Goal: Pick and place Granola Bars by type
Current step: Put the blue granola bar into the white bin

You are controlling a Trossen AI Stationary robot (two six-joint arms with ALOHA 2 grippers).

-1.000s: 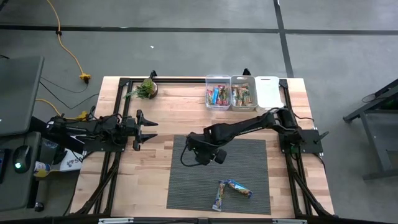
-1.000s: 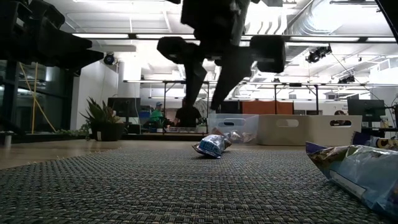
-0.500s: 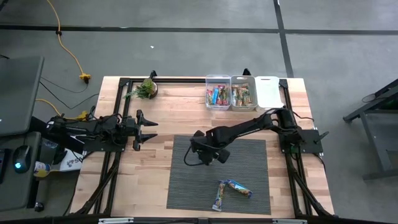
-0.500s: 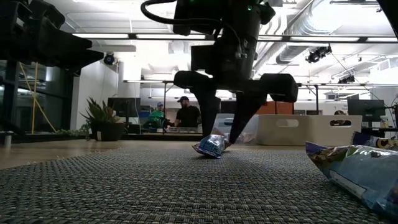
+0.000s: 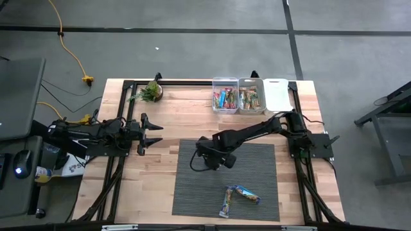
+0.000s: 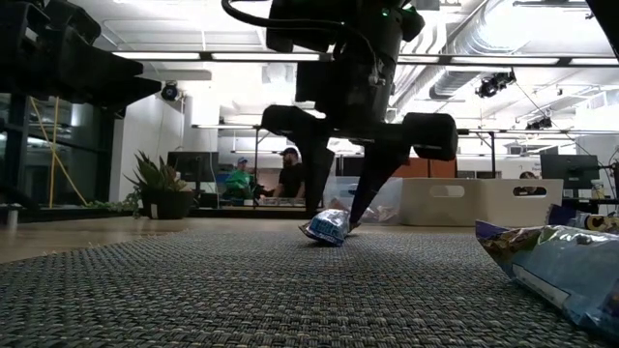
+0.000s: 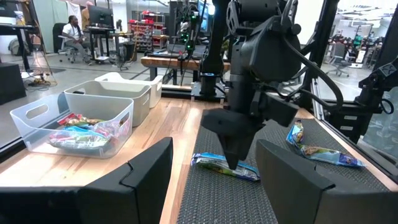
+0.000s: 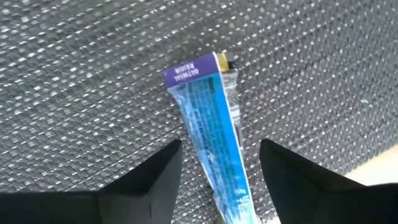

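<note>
The right arm reaches from the table's right edge across to the upper left part of the grey woven mat [image 5: 250, 173], wrist bent so the right gripper [image 6: 340, 203] points straight down. Its fingers stand open — one on each side of a blue bar [image 8: 214, 118], holding nothing. The bar lies flat on the mat near its upper left corner; it is a long, shiny, crinkled wrapper, bright blue with a purple end band and a clear sealed edge. Two more bars [image 5: 239, 196] lie touching near the mat's lower edge, well apart from the gripper. One clear bin and two opaque bins [image 5: 251, 96] stand in a row at the table's far edge — two hold mixed bars. The left gripper [image 5: 153, 133] waits open over the left side of the wooden table [image 5: 160, 179].
</note>
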